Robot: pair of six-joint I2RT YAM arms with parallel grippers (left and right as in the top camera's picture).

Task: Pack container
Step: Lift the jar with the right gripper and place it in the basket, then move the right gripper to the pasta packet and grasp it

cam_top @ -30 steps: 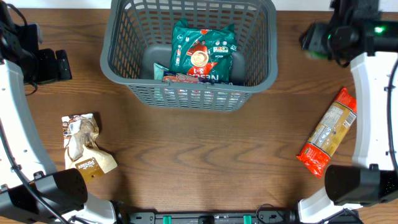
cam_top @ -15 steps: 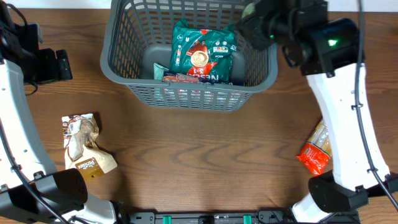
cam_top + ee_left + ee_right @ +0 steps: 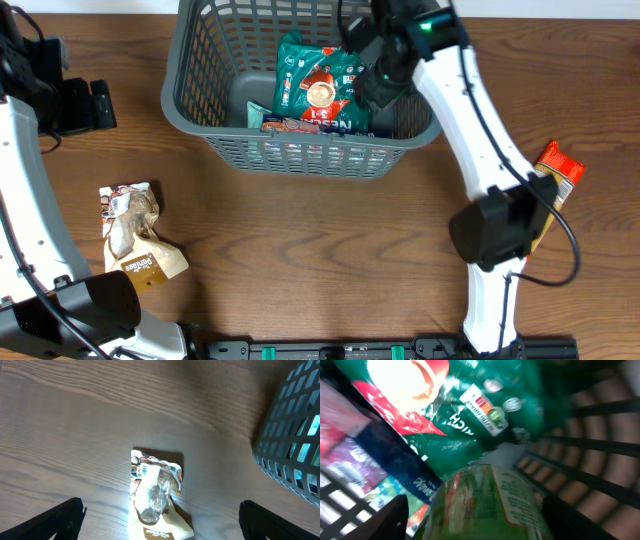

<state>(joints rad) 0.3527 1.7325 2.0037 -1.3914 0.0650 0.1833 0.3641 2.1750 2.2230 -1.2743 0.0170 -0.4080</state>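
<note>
Hovering inside the container at the bench's far edge, right fingers clamp a green-labelled item; left fingers gape. Container likely stiff and light; grab its rolled rim.

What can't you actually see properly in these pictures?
- Right wrist view: the green item in the right claw is blurred and cut off at the bottom edge; its label is unreadable.
- Overhead: the red packet is mostly hidden by the right arm.
- Overhead: the basket has its far rim cut off by the top edge.
</note>
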